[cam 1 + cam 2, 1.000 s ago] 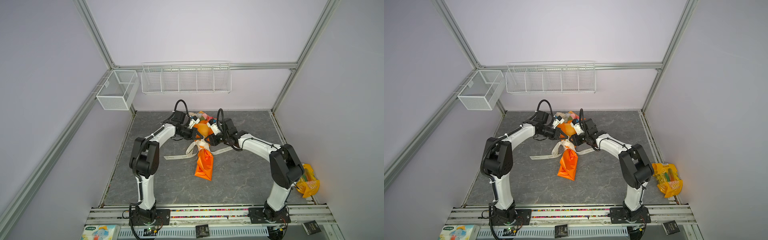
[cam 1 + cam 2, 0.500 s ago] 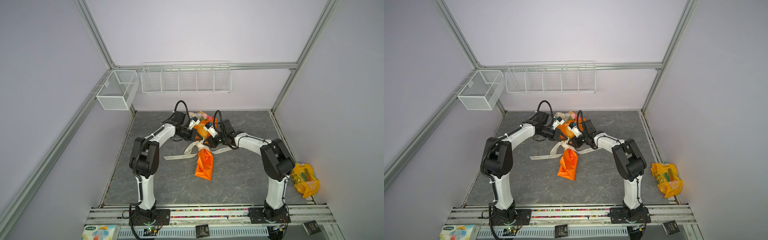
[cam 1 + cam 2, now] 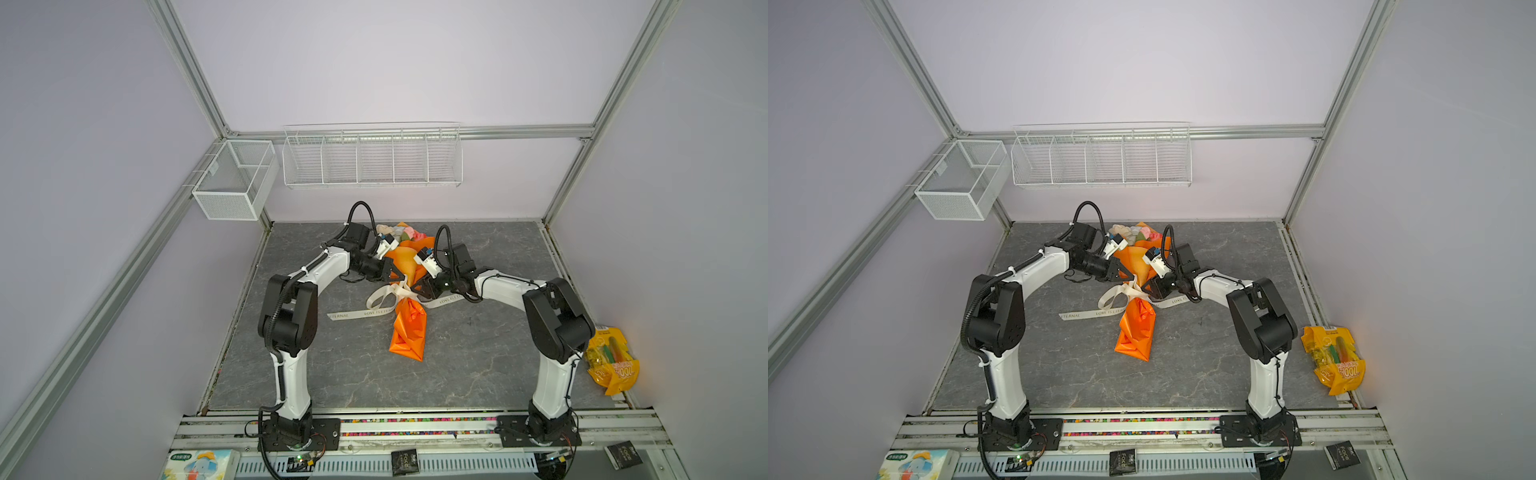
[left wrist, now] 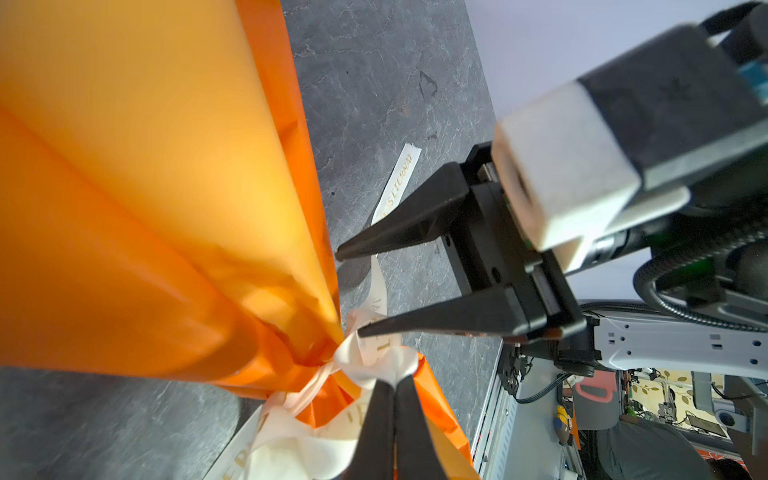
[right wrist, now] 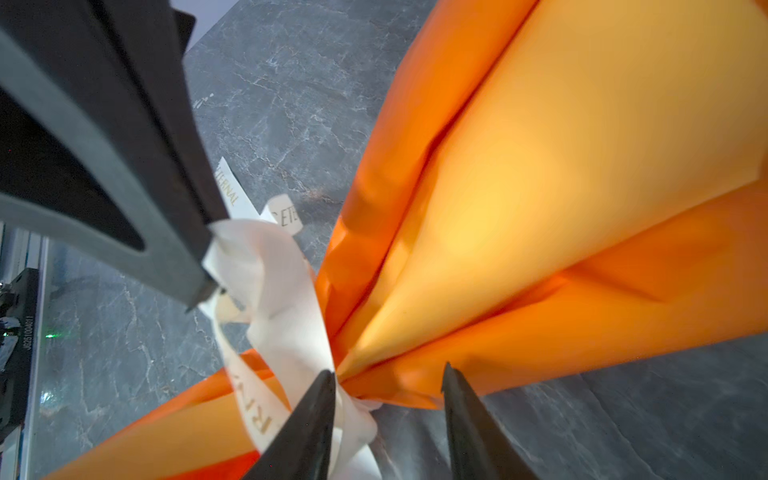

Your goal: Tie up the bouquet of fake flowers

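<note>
cream ribbon [image 3: 365, 313] printed "LOVE IS ETERNAL" (gold capitals), black plate [image 5: 25, 332] stamped "J925100-011", barely legible

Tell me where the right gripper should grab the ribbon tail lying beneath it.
Probably the stretch of the ribbon tail beside the knot, where it arches off the table; farther out it lies flat. Bring the right gripper down from above, jaws across its width.

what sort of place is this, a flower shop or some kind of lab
Most likely a robot test cell in a lab, not a shop: a white left arm and right arm bolted to a rail, plain walls held in an aluminium frame, and a wire basket on the back wall.
</note>
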